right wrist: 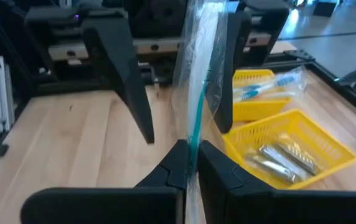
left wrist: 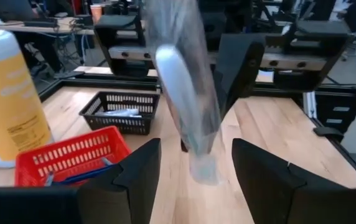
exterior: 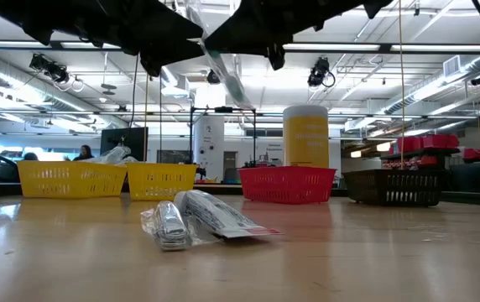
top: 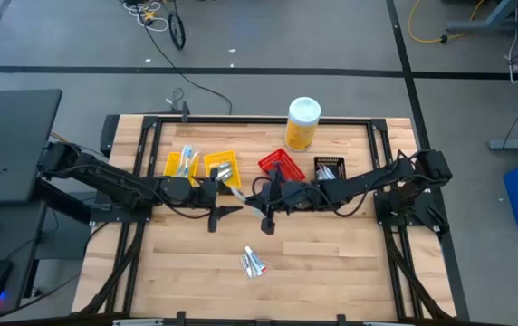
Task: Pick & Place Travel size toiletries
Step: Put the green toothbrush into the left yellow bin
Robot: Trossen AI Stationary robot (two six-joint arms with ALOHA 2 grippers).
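Toothbrush in its clear wrapper [right wrist: 193,93] hangs in the air over the middle of the surface [top: 331,263], between my two end effectors, just in front of the yellow and red bins. My right end effector [right wrist: 190,163] is pinched shut on one end of the sleeve. My left end effector [left wrist: 193,168] faces it with its fingers half open, the wrapped brush passing between them without touching either pad (so the weight is on the right one alone, as I judge it).

It should be very light, and the brush inside stiff enough to hold its line. The film around it looks thin, crinkly and slick, and I expect it could slide or twist in a pinch. The safest hold, I think, is across the hard handle inside the wrapper, not on the loose film at the end.

Two more wrapped pieces [top: 254,263] lie on the surface nearer the front edge, a silvery packet beside a white tube. They look soft and flat, and may need a low pinch across the narrow side.

Beyond the brush, one yellow bin [right wrist: 290,146] holds silvery packets and the other yellow bin [right wrist: 252,99] holds blue-white brushes. The red bin [left wrist: 72,158] and black bin [left wrist: 119,112] sit further right, near the tall yellow canister [top: 302,122].
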